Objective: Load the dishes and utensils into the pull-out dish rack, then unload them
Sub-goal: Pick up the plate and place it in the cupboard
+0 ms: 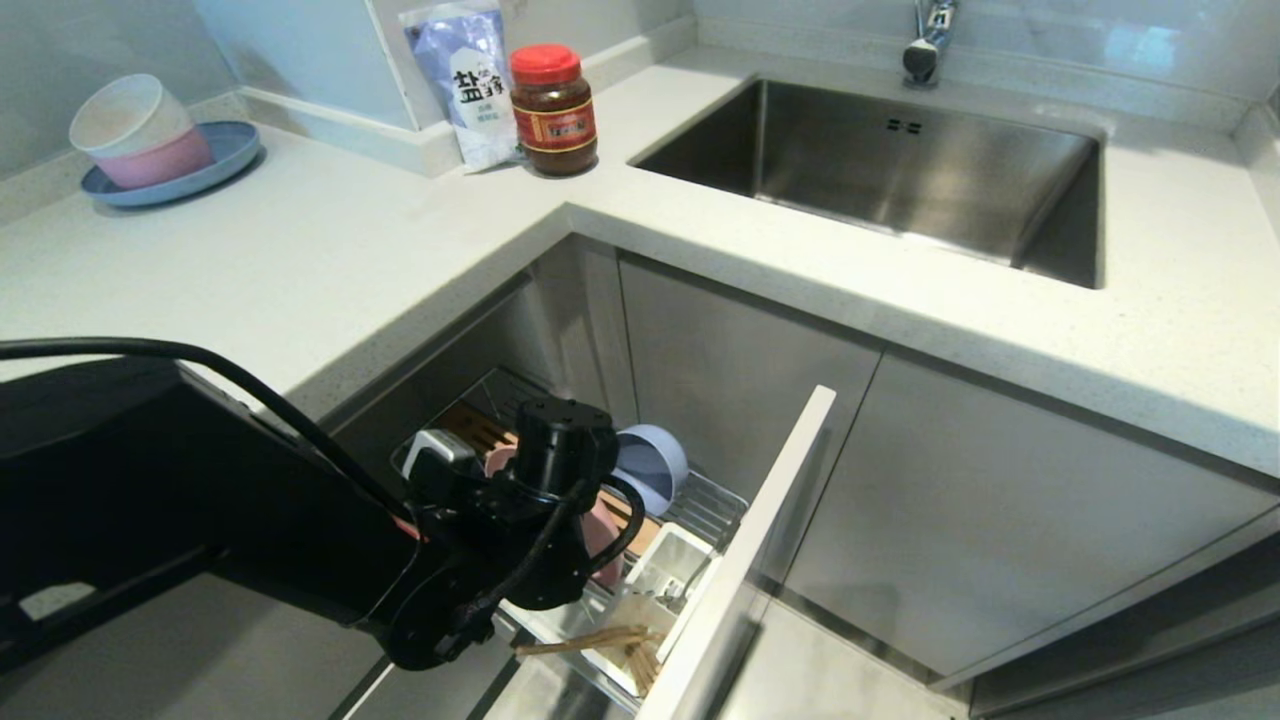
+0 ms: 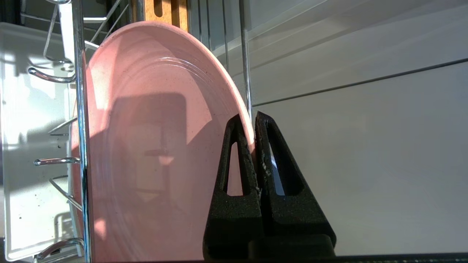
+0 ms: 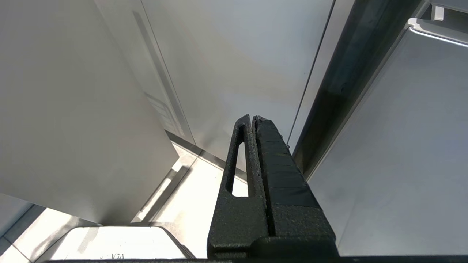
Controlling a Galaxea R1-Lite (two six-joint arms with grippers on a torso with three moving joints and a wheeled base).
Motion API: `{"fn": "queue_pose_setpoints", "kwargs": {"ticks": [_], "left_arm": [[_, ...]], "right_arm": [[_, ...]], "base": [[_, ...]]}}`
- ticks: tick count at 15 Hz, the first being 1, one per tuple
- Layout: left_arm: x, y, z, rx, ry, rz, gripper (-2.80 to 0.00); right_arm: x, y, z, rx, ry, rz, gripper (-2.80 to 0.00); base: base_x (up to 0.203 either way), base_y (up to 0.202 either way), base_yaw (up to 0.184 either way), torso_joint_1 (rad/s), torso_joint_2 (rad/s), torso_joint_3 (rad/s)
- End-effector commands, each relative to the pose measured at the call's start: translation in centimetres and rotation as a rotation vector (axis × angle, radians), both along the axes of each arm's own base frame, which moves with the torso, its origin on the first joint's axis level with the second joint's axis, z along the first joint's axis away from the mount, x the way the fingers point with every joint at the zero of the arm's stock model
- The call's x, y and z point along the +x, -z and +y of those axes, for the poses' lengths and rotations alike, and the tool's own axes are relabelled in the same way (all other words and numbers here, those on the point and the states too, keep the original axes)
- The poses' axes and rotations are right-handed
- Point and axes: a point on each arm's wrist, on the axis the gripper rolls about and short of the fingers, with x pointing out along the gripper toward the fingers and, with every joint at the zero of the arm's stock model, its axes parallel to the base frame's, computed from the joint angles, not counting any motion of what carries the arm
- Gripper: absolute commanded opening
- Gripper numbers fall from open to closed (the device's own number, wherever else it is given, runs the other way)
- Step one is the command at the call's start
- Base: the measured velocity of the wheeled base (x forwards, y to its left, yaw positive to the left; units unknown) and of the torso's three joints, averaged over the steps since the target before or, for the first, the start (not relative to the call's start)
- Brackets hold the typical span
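The pull-out dish rack [image 1: 712, 506] stands drawn out under the counter, its pale front panel [image 1: 765, 530] towards me. The pink plate [image 2: 153, 146] stands on edge between the chrome prongs [image 2: 79, 109]. My left gripper [image 2: 252, 122] is shut on the plate's rim, one finger on each face. In the head view my left arm [image 1: 545, 500] hides most of the plate [image 1: 603, 535]. The blue-grey bowl [image 1: 652, 466] sits behind it in the rack. Wooden chopsticks [image 1: 590, 640] lie by the white cutlery cup [image 1: 668, 572]. My right gripper [image 3: 251, 118] hangs shut and empty beside cabinet fronts.
On the counter [image 1: 330, 250] stand cream and pink bowls on a blue plate [image 1: 160, 150], a salt bag [image 1: 465, 80] and a red-lidded jar [image 1: 553, 110]. The steel sink [image 1: 900, 170] lies at the back right. A slotted wooden board [image 2: 166, 11] shows behind the plate.
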Motion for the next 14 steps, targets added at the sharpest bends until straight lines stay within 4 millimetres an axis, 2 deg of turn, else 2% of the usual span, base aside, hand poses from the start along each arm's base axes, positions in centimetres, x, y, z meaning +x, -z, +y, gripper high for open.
{"fn": "queue_pose_setpoints", "kwargs": {"ticks": [1, 2, 3, 14], "left_arm": [[0.0, 0.0, 0.0, -0.007, -0.008, -0.004, -2.80], [0.0, 0.0, 0.0, -0.007, -0.005, -0.004, -2.80], [-0.1, 0.0, 0.0, -0.008, 0.000, -0.004, 0.00], [-1.2, -0.7, -0.3, 0.021, 0.024, 0.027, 0.00]], "right_arm": [[0.0, 0.0, 0.0, 0.000, 0.000, -0.004, -2.80], [0.0, 0.1, 0.0, 0.000, -0.001, -0.003, -2.80], [0.0, 0.1, 0.0, 0.000, 0.001, -0.003, -2.80], [0.0, 0.0, 0.0, 0.000, 0.000, -0.003, -2.80]], "base": [[0.000, 0.000, 0.000, 0.000, 0.00, 0.000], [0.000, 0.000, 0.000, 0.000, 0.00, 0.000], [0.000, 0.000, 0.000, 0.000, 0.00, 0.000], [0.000, 0.000, 0.000, 0.000, 0.00, 0.000]]}}
